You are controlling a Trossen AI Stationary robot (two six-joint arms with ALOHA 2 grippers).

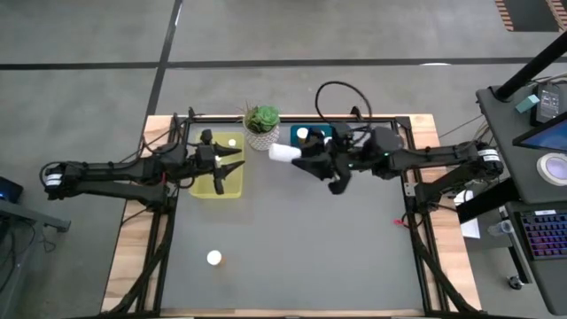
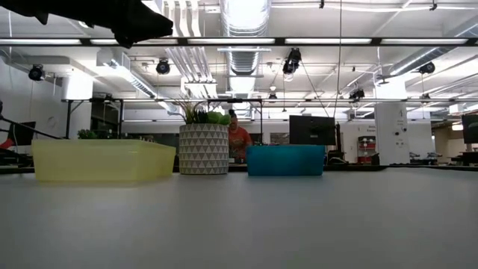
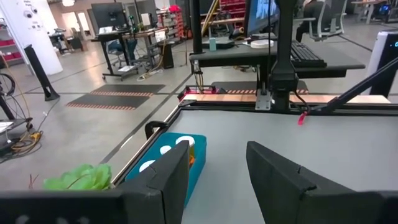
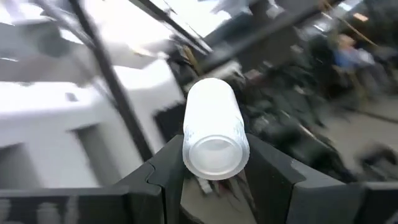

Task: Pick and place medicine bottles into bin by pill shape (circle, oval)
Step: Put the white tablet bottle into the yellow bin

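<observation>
Yellow bin (image 1: pixel 217 180) is sitting under the left gripper (image 1: pixel 236 162), whose fingers are parted, grasping nothing. Farther right, the right gripper (image 1: pixel 299 156) is clenching a white bottle (image 1: pixel 283 152) in the air between the plant (image 1: pixel 262 125) and the blue bin (image 1: pixel 312 136). Another bottle (image 1: pixel 213 258) is standing near the table's front.

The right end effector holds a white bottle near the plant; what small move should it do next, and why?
Probably a short move toward the teal bin, then release. The right end effector grips a white bottle between its fingers, hanging near the plant, not yet over a bin. The teal bin is closest and already holds white-capped bottles. Which pill shape it holds, I cannot tell.
</observation>
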